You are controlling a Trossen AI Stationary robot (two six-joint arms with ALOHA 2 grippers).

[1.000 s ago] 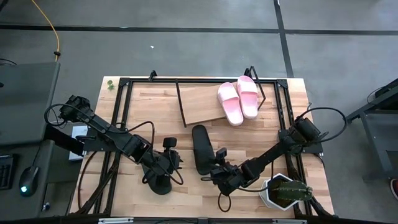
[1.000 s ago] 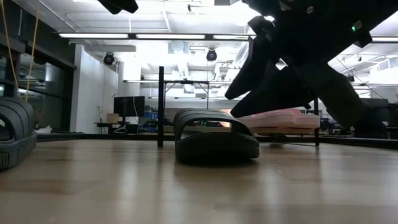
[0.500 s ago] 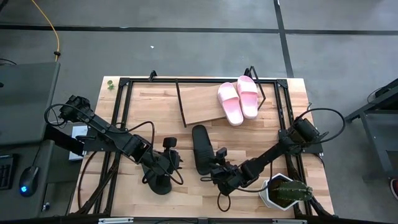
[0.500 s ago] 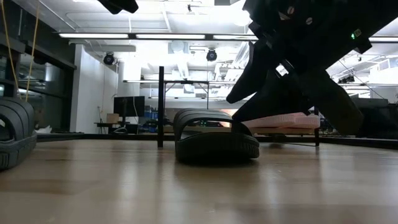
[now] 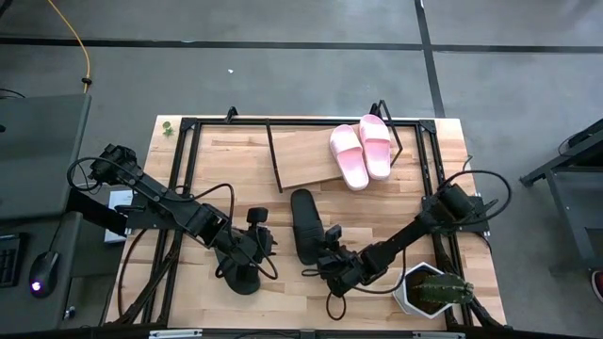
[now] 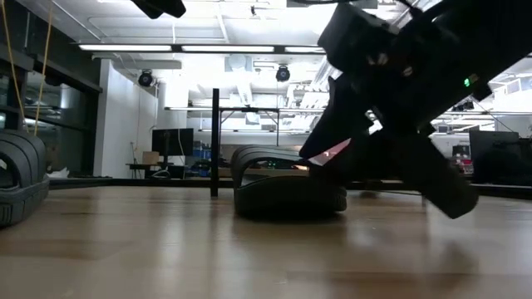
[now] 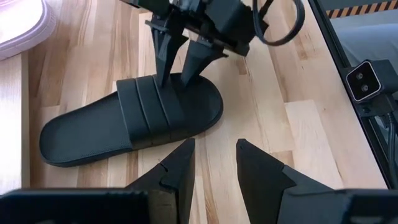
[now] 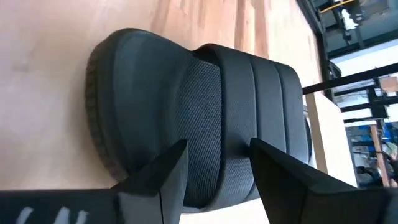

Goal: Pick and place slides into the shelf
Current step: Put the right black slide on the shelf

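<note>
Matte black rubbery slide [image 7: 134, 121] with mesh-textured lining lies on smooth wooden table [image 7: 305, 130].

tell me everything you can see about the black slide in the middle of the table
The matte black slide sandal has one wide ribbed strap over a mesh-like lining and a textured sole edge. It lies flat, sole down, on the light wooden table, just in front of the wooden shelf board. The right tool is open with its fingers reaching down at the strap, one going under it at the toe opening; the sandal is not lifted. The left tool is open, pointing at it without touching.
</note>
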